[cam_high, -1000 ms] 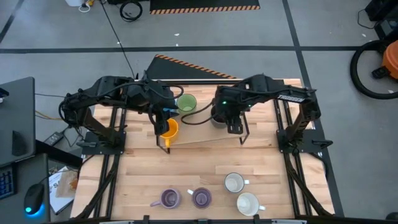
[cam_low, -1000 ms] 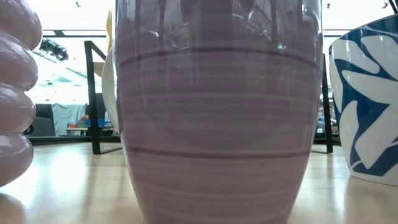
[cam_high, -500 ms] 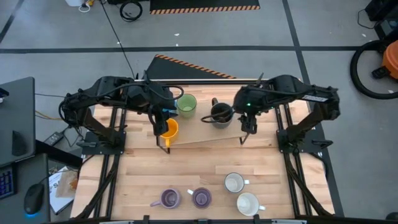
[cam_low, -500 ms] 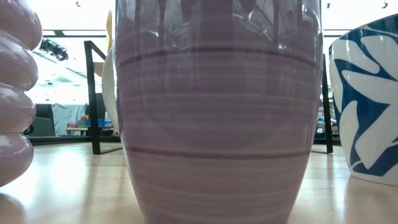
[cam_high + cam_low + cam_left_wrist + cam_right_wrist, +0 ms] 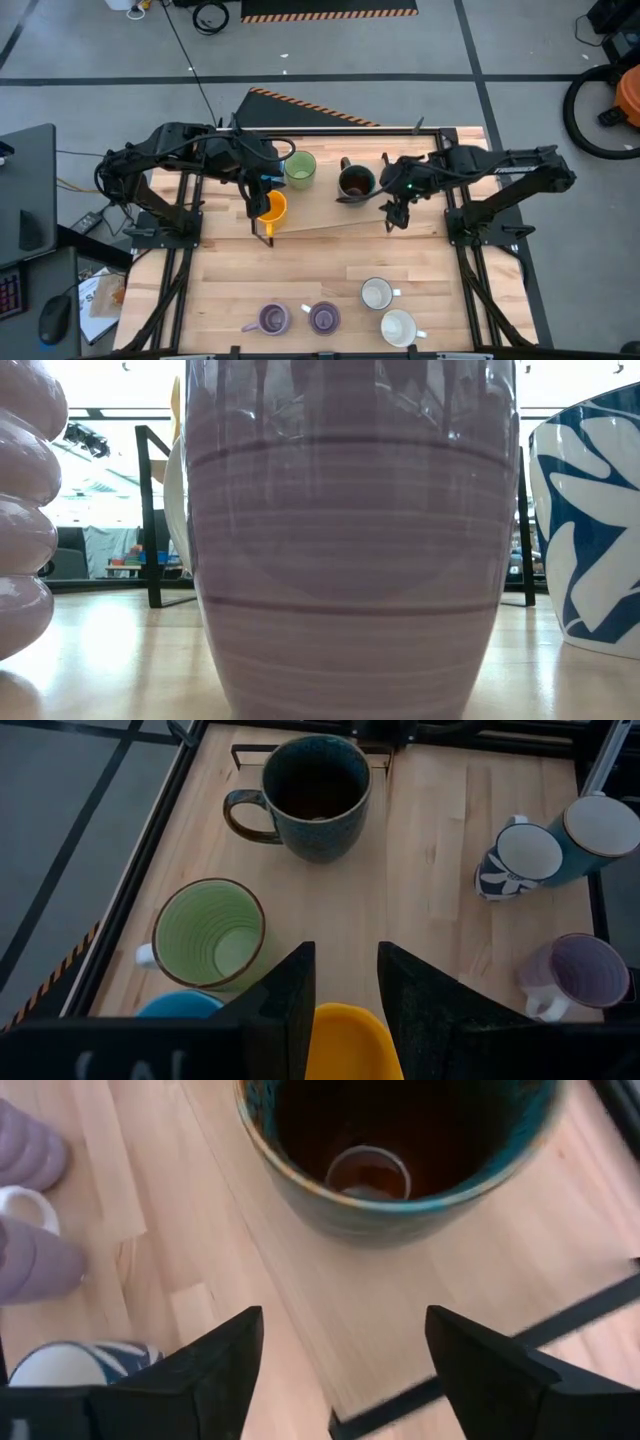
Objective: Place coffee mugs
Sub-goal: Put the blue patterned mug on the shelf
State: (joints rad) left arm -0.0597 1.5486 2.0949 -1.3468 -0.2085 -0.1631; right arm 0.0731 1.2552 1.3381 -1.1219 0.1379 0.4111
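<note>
A glossy orange ceramic mug (image 5: 271, 208) stands below the empty jaws of the left gripper (image 5: 266, 212), a little inside the far left part of the pale wooden worktop (image 5: 330, 270). Just beyond it a ribbed green mug (image 5: 299, 167) is set upright, with a blue mug (image 5: 178, 1006) glimpsed beside it in the left wrist view. A dark teal, speckled mug (image 5: 355, 182) stands upright near the middle of the far edge, and the right gripper (image 5: 397, 208) is placed just beside it, apart from it, with its jaws spread wide and nothing between them. Along the near edge two purple mugs (image 5: 298, 319) and two white mugs (image 5: 387, 309) are grouped, the white ones toward the near right corner. The dark teal mug appears to be set down, as does the orange one. A risk is judged to lie in the close spacing: if the left gripper is lowered off line, the green mug could be knocked or the rim grip could slip; the open right jaws could also clip the teal mug's wall.
</note>
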